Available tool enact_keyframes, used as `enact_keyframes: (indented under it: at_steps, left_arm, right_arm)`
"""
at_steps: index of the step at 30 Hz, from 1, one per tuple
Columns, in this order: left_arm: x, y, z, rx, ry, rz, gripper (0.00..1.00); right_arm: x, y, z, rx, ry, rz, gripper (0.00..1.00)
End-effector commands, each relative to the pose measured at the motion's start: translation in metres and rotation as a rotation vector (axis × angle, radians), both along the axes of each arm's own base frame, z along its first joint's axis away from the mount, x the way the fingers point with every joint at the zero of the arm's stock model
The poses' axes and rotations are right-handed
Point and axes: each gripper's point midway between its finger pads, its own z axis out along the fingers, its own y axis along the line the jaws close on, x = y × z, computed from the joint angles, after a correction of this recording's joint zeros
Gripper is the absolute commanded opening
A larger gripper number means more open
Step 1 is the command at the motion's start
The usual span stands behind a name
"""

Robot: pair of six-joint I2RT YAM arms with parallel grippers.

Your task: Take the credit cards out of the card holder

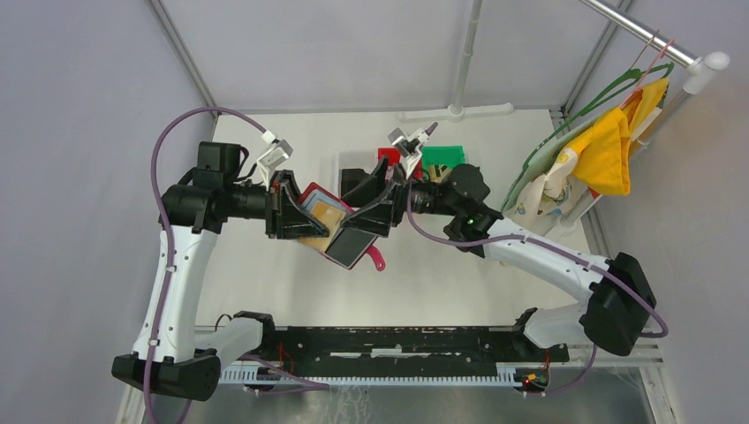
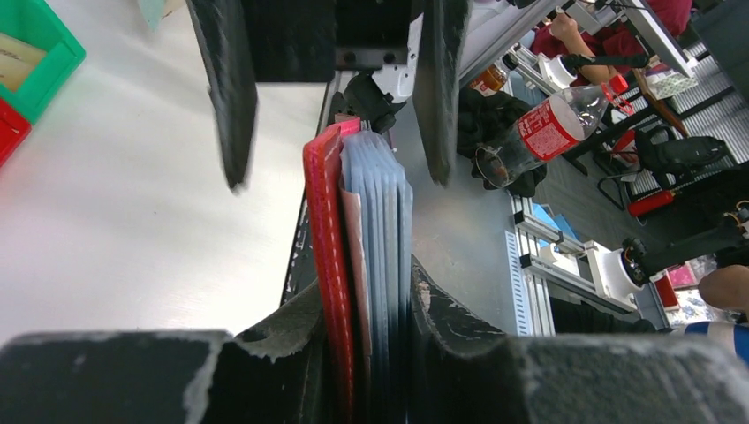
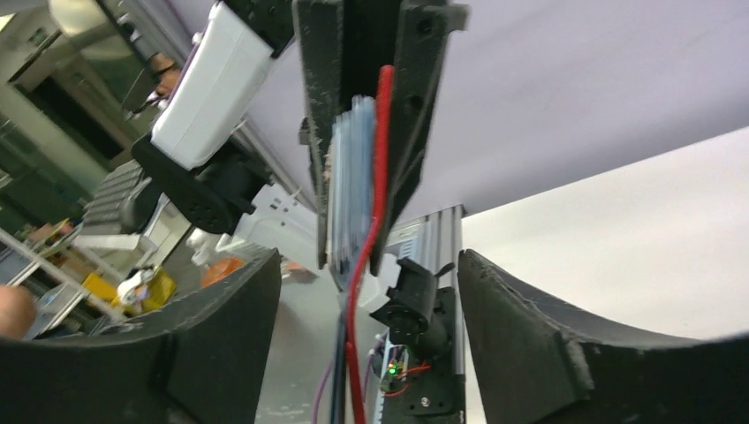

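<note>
Left gripper (image 2: pixel 371 300) clamped on dark red leather-like folding card holder (image 2: pixel 329 265).
Right gripper (image 3: pixel 369 261) jaws stand apart, flanking its stacked thin grey plastic credit cards (image 2: pixel 380 221).

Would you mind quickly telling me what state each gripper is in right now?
Left gripper: closed, holding the card holder.
Right gripper: open, fingers either side of the card holder.

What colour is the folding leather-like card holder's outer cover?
The folding card holder is red; left wrist view.
</note>
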Motion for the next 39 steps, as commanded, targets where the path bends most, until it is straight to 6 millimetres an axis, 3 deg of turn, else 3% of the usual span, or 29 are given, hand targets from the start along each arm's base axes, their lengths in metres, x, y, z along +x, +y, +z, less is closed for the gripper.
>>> enact_keyframes:
  at_steps: [1,7,9,11,15,20,31,39]
  left_arm:
    - [-0.004,-0.002,0.02,-0.035,-0.043,-0.023,0.02]
    - [0.015,0.0,0.008,0.032,-0.018,0.059,0.03]
    - [0.025,0.001,0.004,0.06,-0.011,0.105,0.07]
    - [0.035,0.002,0.001,0.078,-0.005,0.144,0.12]
    - [0.047,0.002,-0.003,0.098,0.025,0.181,0.11]
    - [0.047,0.001,-0.001,0.089,0.045,0.174,0.09]
    - [0.037,-0.002,0.025,0.03,0.05,0.144,0.04]
    - [0.026,-0.004,0.034,-0.004,0.062,0.114,0.06]
  right_arm:
    - [0.029,-0.034,0.046,0.067,-0.076,-0.177,0.81]
    - [0.056,-0.069,0.076,0.042,-0.135,-0.414,0.82]
    - [0.059,-0.073,0.079,0.018,-0.112,-0.451,0.77]
    - [0.053,-0.071,0.077,0.013,-0.079,-0.428,0.73]
    - [0.026,-0.052,0.067,0.076,-0.008,-0.303,0.72]
    - [0.01,-0.029,0.049,0.103,0.056,-0.217,0.74]
    - [0.007,-0.016,0.019,0.142,0.18,-0.146,0.71]
    - [0.003,-0.002,0.023,0.173,0.196,-0.097,0.67]
